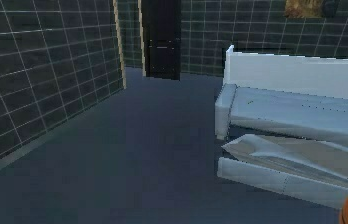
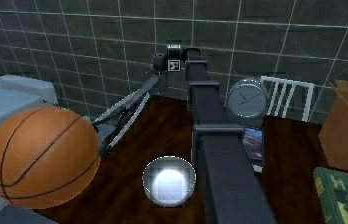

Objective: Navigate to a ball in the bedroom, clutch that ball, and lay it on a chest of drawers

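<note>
Orange ball (image 2: 40, 157) lies at claw (image 2: 104, 132) fingertips, lower left of it; can't tell if claw holds it

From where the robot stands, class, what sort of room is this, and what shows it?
Probably a bedroom: a white bed with rumpled bedding by the dark tiled wall, and a round clock on a wooden top.

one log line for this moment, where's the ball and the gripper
arm: over dark wood surface | basketball: at gripper far end | held: cannot tell | nearby: clock, silver bowl
</note>
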Robot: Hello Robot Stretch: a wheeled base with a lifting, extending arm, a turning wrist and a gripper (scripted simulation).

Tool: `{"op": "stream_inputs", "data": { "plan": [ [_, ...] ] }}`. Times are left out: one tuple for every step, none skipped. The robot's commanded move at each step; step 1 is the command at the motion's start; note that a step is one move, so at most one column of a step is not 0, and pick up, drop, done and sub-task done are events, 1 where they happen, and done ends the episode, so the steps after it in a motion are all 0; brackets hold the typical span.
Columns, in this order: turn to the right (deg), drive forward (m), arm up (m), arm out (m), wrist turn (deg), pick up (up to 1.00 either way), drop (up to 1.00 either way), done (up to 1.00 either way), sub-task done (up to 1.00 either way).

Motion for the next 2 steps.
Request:
{"op": "stream_inputs", "data": {
  "plan": [
    [0.0, 0.00, 0.00, -0.42, 0.0, 0.00, 0.00, 0.00, 0.00],
    [-45.0, 0.00, 0.00, 0.00, 0.0, 0.00, 0.00, 0.00, 0.00]
  ]
}}
